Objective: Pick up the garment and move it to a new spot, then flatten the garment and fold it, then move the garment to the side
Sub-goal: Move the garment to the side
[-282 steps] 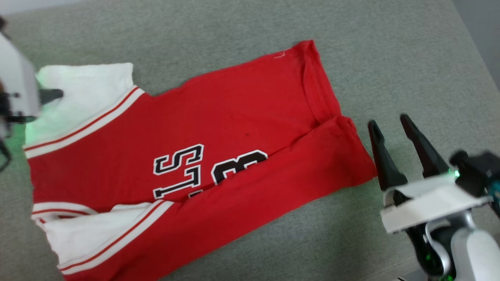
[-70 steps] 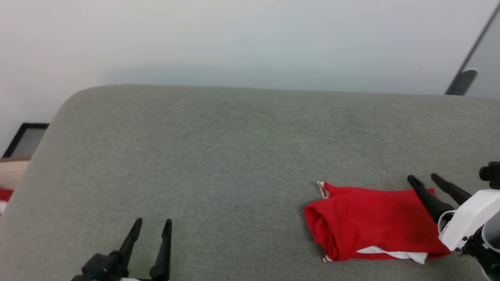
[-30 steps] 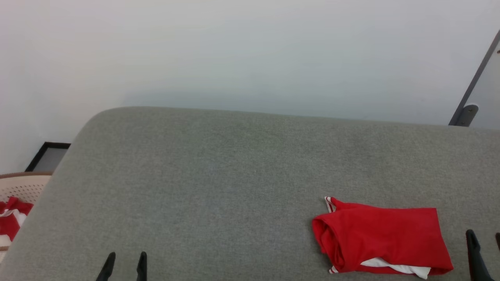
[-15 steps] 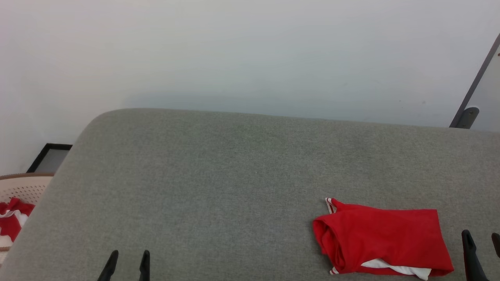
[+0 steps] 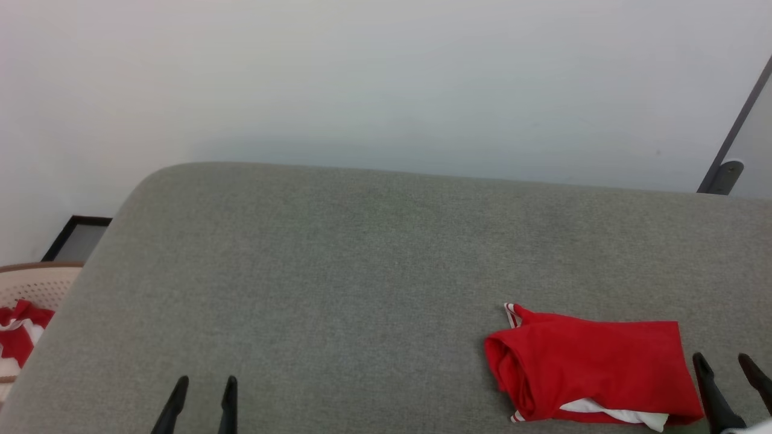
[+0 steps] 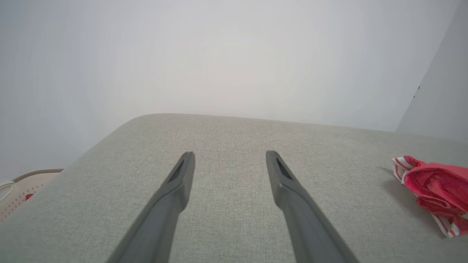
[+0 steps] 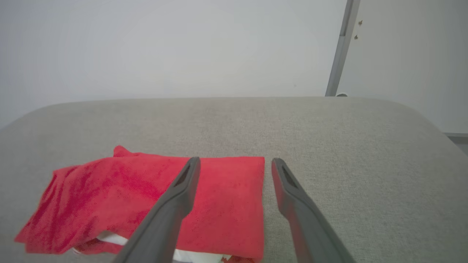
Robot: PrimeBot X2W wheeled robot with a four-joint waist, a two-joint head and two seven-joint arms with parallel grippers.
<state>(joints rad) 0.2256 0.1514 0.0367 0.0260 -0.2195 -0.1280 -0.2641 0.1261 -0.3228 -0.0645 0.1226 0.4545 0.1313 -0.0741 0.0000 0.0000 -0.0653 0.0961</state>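
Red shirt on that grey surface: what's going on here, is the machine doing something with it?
A two-armed robot has a red garment lying folded in a bundle on the right of the grey padded surface. Neither tool grips it: the right tool is open just beside it, the left tool open over bare surface far to the left. A pale basket off the left edge holds another red-and-white cloth.
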